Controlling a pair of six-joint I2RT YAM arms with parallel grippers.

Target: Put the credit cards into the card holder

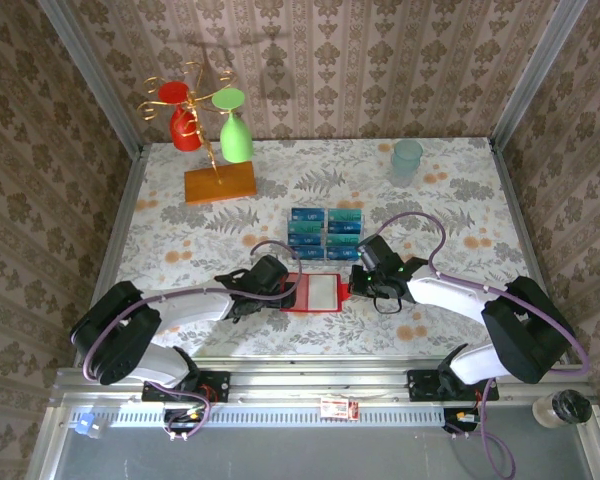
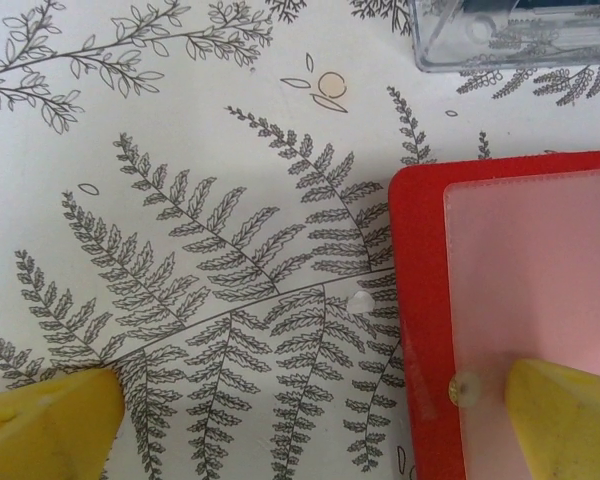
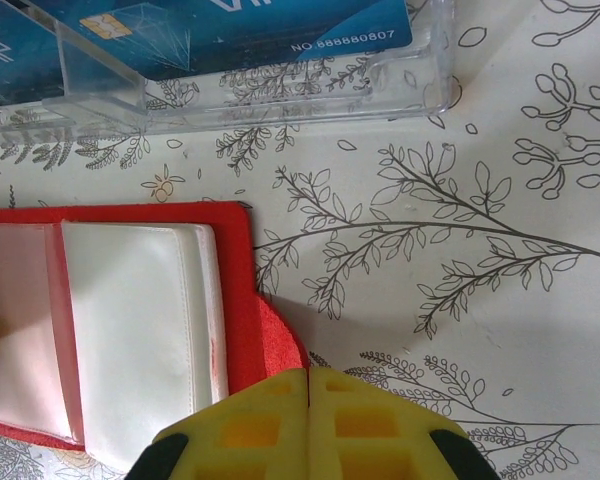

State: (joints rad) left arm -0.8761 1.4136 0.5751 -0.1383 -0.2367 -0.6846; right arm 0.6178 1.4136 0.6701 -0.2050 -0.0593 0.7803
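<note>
Red wallet [image 1: 318,293] lying open, nothing showing inside.
Cards [image 1: 307,232] all sitting in the clear rack [image 3: 380,100] behind; left gripper [image 2: 310,430] gaping empty, right gripper [image 3: 308,400] pressing shut beside the wallet's flap.

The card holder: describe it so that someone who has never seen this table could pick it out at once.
On the floral table, look at the near middle, just before the clear rack of blue cards. The card holder lies open there: a flat red frame around pale clear pockets. The red glass hangs far back on a stand; this lies flat.
</note>
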